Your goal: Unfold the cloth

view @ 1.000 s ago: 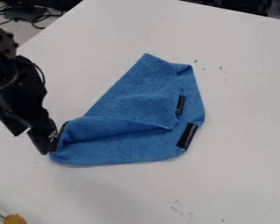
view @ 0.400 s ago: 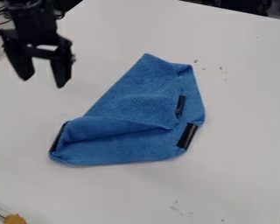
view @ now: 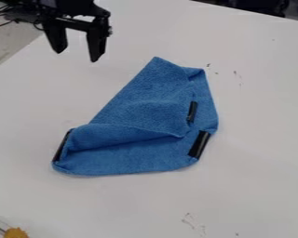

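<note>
The black gripper (view: 77, 55) hangs at the upper left, above the table, with its two fingers spread and nothing between them. Down and to the right of it, apart from it, the blue cloth (view: 142, 111) lies partly folded on the table. One layer is folded over the lower part, with its edge running across toward the right. Black strips mark the cloth's lower left corner, its lower right corner and a spot on the right side.
The white table (view: 251, 186) surrounds the cloth and carries small dark marks. An orange-yellow object (view: 15, 233) sits at the bottom left corner. Cables (view: 3, 16) lie beyond the table's edge at the upper left.
From the cloth's lower left corner, the gripper has moved up and then right, to above the table's upper left part. The cloth has kept its shape and place.
</note>
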Motion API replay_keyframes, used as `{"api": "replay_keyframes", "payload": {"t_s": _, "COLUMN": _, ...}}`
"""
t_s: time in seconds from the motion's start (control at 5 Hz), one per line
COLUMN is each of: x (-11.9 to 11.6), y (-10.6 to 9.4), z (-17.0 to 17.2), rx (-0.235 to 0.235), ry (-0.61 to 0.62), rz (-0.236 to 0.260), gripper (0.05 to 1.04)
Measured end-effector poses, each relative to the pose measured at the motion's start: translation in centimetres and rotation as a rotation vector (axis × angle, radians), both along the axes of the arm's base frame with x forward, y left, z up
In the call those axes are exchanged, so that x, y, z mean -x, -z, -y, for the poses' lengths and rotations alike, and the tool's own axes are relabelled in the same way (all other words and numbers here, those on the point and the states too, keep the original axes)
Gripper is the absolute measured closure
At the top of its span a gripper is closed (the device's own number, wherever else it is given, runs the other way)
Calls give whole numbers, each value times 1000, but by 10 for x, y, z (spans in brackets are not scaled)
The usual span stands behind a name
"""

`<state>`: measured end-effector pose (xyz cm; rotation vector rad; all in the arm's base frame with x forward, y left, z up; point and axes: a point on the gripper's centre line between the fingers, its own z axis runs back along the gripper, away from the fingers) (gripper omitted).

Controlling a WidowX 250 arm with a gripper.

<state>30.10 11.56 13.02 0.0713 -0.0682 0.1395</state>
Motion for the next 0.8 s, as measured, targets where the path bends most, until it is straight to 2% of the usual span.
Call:
{"api": "replay_keyframes", "payload": {"t_s": 0.2, "x": -19, "y": -1, "z": 9, "rx": -22, "ry": -8, "rz": -29, "gripper": 84}}
{"api": "replay_keyframes", "payload": {"t_s": 0.4, "x": -34, "y": 0, "z": 19, "rx": -38, "ry": -15, "rz": -37, "gripper": 84}}
{"api": "replay_keyframes", "payload": {"t_s": 0.6, "x": -44, "y": 0, "z": 40, "rx": -41, "ry": -96, "rz": -22, "gripper": 84}}
{"api": "replay_keyframes", "payload": {"t_s": 0.8, "x": -56, "y": 9, "z": 63, "rx": -37, "ry": -113, "rz": -49, "gripper": 84}}
